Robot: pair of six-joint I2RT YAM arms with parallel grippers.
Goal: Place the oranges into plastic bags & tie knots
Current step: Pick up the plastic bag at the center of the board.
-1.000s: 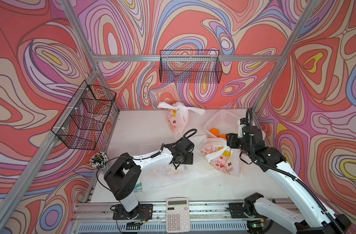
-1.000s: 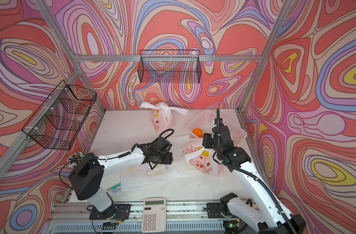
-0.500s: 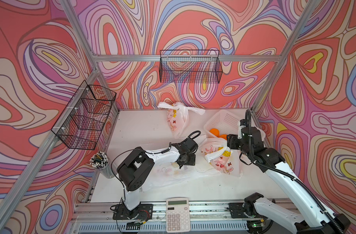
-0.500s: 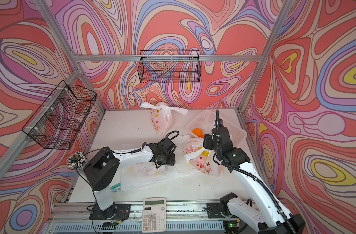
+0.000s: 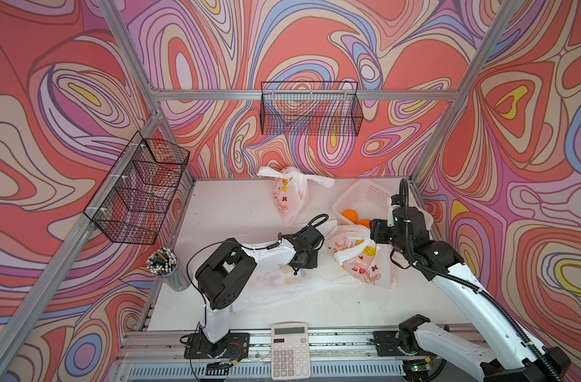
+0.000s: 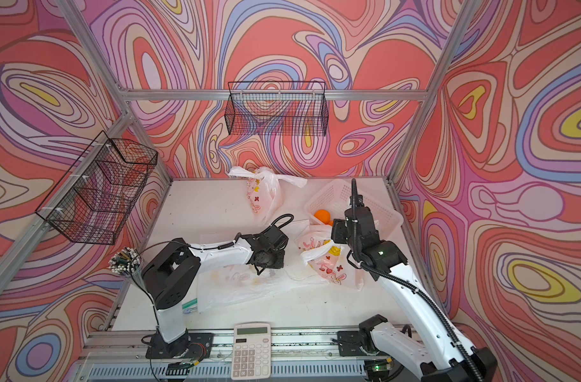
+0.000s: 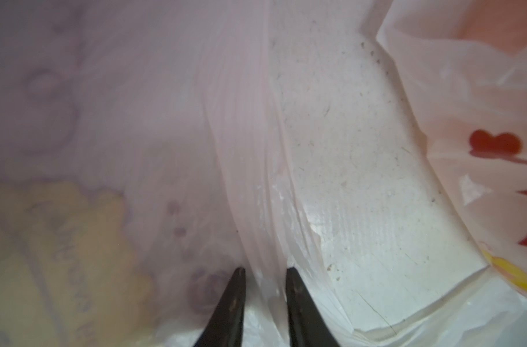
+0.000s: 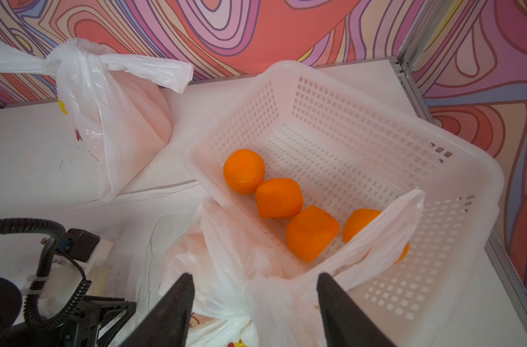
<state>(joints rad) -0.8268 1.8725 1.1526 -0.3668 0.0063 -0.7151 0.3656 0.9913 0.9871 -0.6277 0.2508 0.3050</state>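
Observation:
Several oranges (image 8: pixel 278 197) lie in the white perforated basket (image 8: pixel 361 126), seen in both top views (image 5: pixel 350 215). One plastic bag (image 5: pixel 289 198) stands at the back, tied with a knot (image 8: pixel 53 61). A second filled bag (image 5: pixel 362 261) sits against the basket, its knot (image 8: pixel 274 288) under my right gripper (image 8: pixel 254 276), which is open above it. A third bag (image 5: pixel 282 284) lies flat and empty. My left gripper (image 7: pixel 264 270) is pressed down on it, jaws narrow with a fold of its film (image 7: pixel 256 180) between them, not yet pinched.
A calculator (image 5: pixel 289 350) lies on the front rail. A cup of pens (image 5: pixel 163 263) stands at the front left. Black wire baskets hang on the back wall (image 5: pixel 310 109) and the left wall (image 5: pixel 140 191).
My left arm has moved down onto the flat bag, and its jaws have closed in on the film. The right arm has not moved.

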